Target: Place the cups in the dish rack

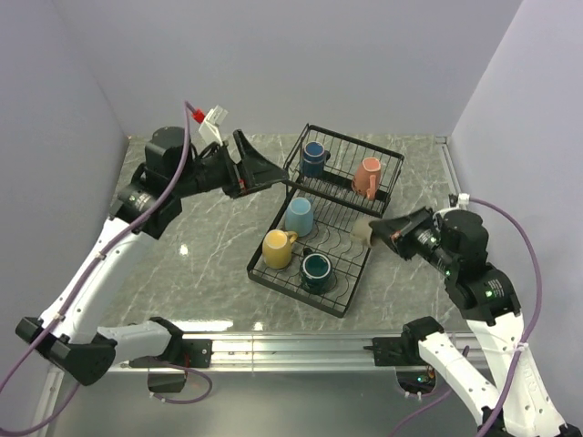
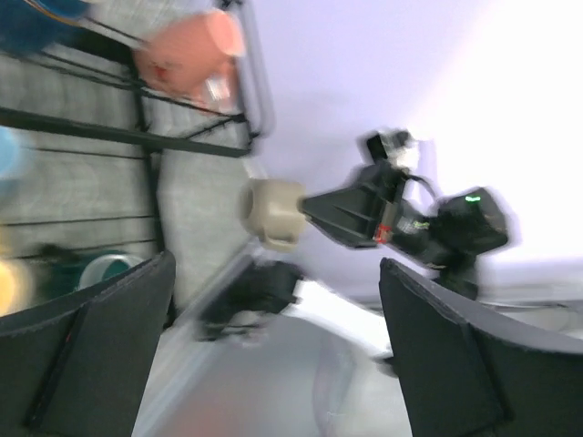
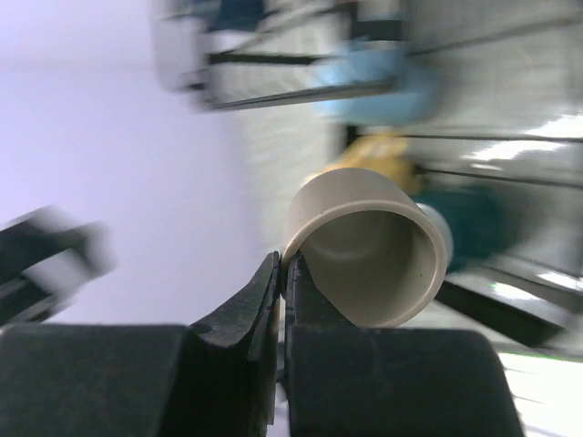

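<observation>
The right gripper [image 1: 390,233] was clenched on the small beige-grey mug [image 3: 369,246], its jaws pinching only a thin bit of the wall at the rim, with the mug on its side and its mouth turned toward the wrist camera; no handle showed in that view. Seen from above, the mug hung at the right edge of the dish rack [image 1: 297,291], by the flat tray, apparently not yet set down. With so small a grip the main danger looked to be the mug swivelling or slipping out of the jaws, above all if its body caught the rack's wire rim or a curved divider on the way in; it could then drop onto the marbled table [image 1: 200,264] or roll. The teal mug [image 1: 317,268] and the yellow mug [image 1: 277,248] stood in the near part of the tray and the light blue mug [image 1: 299,215] behind them, so a wide sweep might knock one over. The navy blue mug [image 1: 314,157] and the salmon pink mug [image 1: 369,175] sat in the raised basket, out of the likely path. The left gripper [image 1: 270,167] was released and empty just beside the basket's left corner, well apart from the beige-grey mug, so a clash between arms seemed unlikely
</observation>
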`<state>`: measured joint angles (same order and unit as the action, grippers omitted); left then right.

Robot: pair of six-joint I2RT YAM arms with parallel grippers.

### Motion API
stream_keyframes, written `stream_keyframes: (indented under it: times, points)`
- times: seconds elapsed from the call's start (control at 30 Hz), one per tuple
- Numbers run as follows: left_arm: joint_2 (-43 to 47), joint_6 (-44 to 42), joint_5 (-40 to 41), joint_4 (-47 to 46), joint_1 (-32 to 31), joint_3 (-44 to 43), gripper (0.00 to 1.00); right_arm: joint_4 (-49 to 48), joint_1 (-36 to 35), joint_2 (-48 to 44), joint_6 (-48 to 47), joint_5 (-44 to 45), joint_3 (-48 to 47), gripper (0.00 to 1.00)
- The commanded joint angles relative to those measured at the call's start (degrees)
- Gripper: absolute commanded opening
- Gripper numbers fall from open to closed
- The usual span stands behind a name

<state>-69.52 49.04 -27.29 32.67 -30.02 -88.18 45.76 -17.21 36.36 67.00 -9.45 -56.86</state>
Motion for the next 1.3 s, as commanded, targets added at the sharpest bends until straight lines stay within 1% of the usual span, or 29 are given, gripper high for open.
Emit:
stream_keyframes:
  times: [0.0, 0.03, 0.07, 0.1, 0.13, 0.17, 0.2, 0.27, 0.3, 0.33, 0.4, 0.43, 0.53, 0.6, 0.63, 0.67, 0.7, 0.77, 0.9, 1.17, 1.27]
  points:
    - [4.7, 19.0, -19.5, -29.5, 3.6, 9.7, 0.99, -23.8, 0.2, -0.1, 4.6, -10.3, -0.5, 0.0]
    - [5.2, 21.7, -20.9, -33.9, 5.1, 13.8, 0.99, -25.9, 0.2, 0.5, 5.1, -10.8, -0.9, 0.0]
    - [5.3, 24.0, -22.4, -36.7, 5.8, 15.5, 0.99, -28.0, 0.1, 1.0, 6.0, -11.6, -1.0, 0.0]
    - [5.3, 27.9, -23.3, -41.8, 6.3, 17.0, 0.99, -33.3, 0.2, 1.5, 6.6, -12.6, -1.0, 0.0]
    - [5.1, 29.8, -24.2, -44.4, 7.0, 19.7, 0.99, -35.6, 0.1, 2.5, 7.3, -14.3, -1.0, 0.0]
    - [4.9, 31.7, -25.1, -46.8, 7.2, 20.8, 0.99, -38.0, 0.2, 3.0, 8.8, -15.2, -0.6, 0.0]
    - [4.2, 35.1, -26.7, -52.2, 7.2, 21.7, 0.99, -43.8, 0.2, 3.5, 10.0, -16.1, -0.1, 0.0]
    - [3.7, 38.1, -27.8, -56.7, 7.2, 23.6, 0.99, -48.8, 0.0, 4.9, 13.2, -18.1, 1.6, 0.0]
    - [3.3, 40.2, -28.4, -58.4, 7.2, 23.9, 0.99, -53.3, -0.1, 5.4, 14.1, -18.4, 2.1, 0.0]
    - [3.1, 40.9, -28.5, -60.9, 7.2, 24.3, 0.99, -54.7, -0.6, 6.3, 14.7, -18.6, 2.4, 0.0]
    - [2.4, 43.0, -28.7, -62.5, 7.2, 24.4, 0.99, -58.4, -1.2, 7.3, 15.5, -19.0, 2.2, 0.0]
    - [2.2, 44.1, -28.8, -66.1, 7.2, 24.8, 0.99, -58.8, -1.8, 8.4, 15.5, -19.0, 1.5, 0.0]
    - [1.3, 48.0, -28.4, -70.6, 7.1, 25.4, 0.99, -60.0, -3.3, 10.7, 15.3, -19.6, -0.2, 0.0]
    - [0.6, 47.0, -28.4, -69.4, 7.0, 24.7, 0.99, -61.8, -4.9, 11.5, 15.4, -19.5, -0.6, 0.0]
    - [0.4, 45.8, -28.4, -68.0, 6.7, 23.9, 0.99, -62.3, -5.5, 12.4, 15.4, -19.3, -1.1, 0.0]
    - [0.3, 44.8, -28.3, -64.5, 6.6, 23.3, 0.99, -62.9, -6.2, 12.9, 15.7, -19.2, -1.3, 0.0]
    - [0.3, 43.0, -28.2, -63.6, 6.5, 23.1, 0.99, -64.5, -7.5, 13.3, 15.8, -19.0, -1.5, 0.0]
    - [0.0, 42.3, -27.7, -62.2, 6.0, 22.8, 0.99, -65.2, -9.0, 14.5, 15.6, -18.5, -2.5, 0.0]
    - [-0.4, 38.1, -26.7, -56.0, 5.4, 22.2, 0.99, -66.8, -12.3, 16.4, 15.1, -17.7, -4.2, 0.0]
    - [0.2, 37.8, -26.2, -56.0, 5.1, 22.1, 0.99, -66.8, -15.1, 18.1, 14.0, -18.1, -4.8, 0.0]
    - [0.5, 38.3, -26.3, -57.6, 5.1, 22.5, 0.99, -66.3, -15.9, 18.2, 13.4, -17.7, -4.3, 0.0]
